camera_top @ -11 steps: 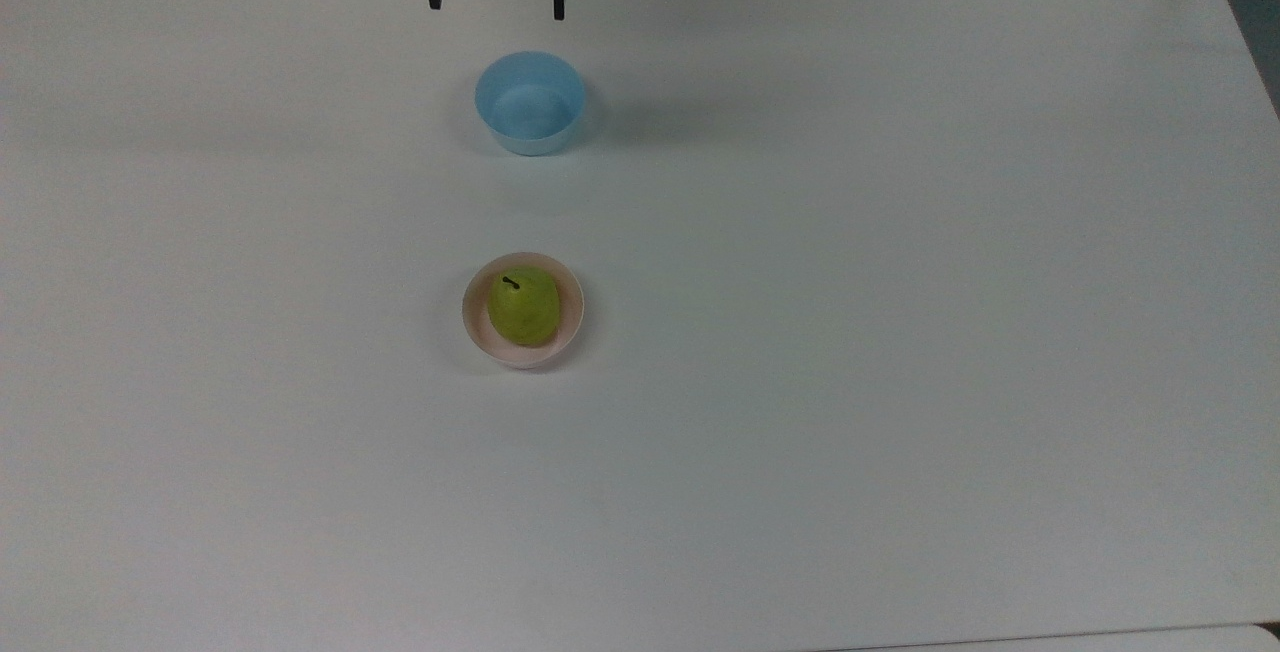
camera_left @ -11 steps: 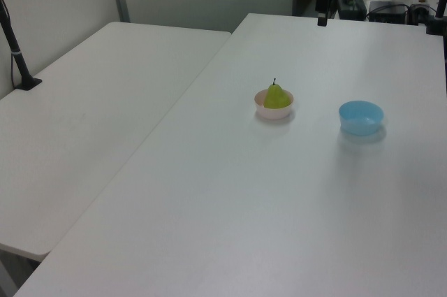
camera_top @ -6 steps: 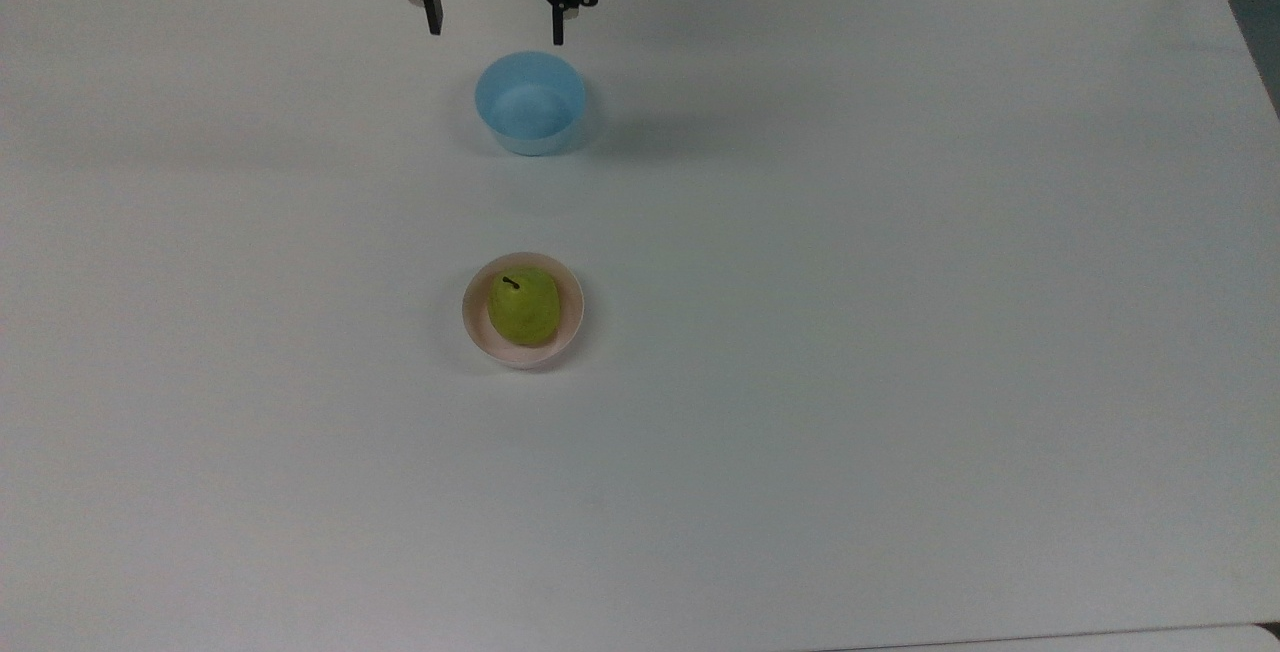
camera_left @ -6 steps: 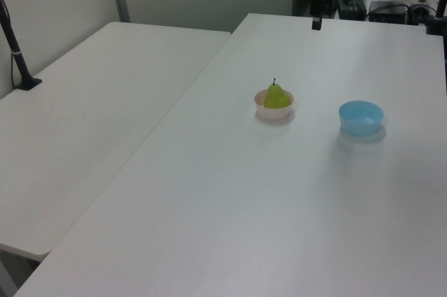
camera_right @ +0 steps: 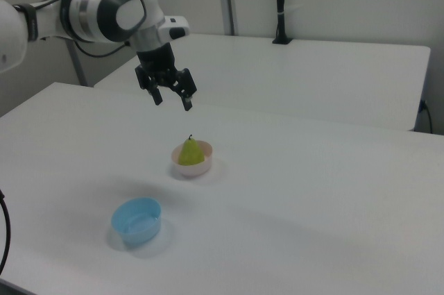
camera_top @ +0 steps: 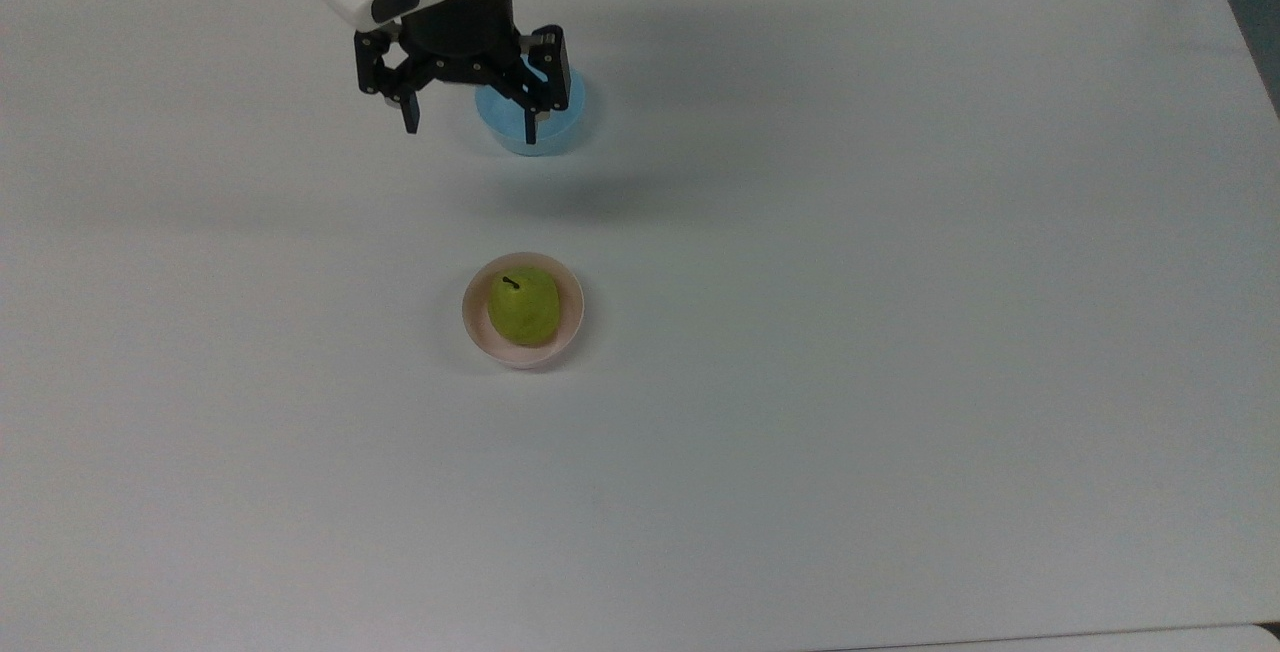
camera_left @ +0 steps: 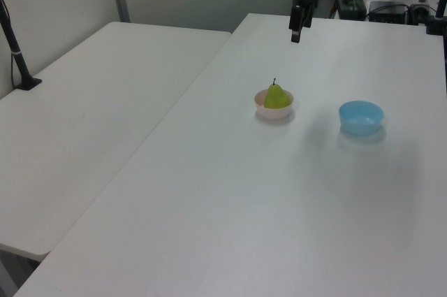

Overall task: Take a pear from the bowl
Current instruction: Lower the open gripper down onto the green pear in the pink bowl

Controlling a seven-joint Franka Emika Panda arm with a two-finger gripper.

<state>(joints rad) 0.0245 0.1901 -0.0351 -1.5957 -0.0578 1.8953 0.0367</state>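
pear (camera_top: 523, 307) in bowl (camera_top: 571, 321), apart from jaws (spread)

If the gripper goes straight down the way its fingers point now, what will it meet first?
Probably the bare white table. The open gripper hangs high, fingers down. In the right view it sits beyond the pear in the pink bowl, apart from the blue bowl. Depth is uncertain.

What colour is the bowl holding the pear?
Pale pink: the bowl around the pear shows it best in the top view.
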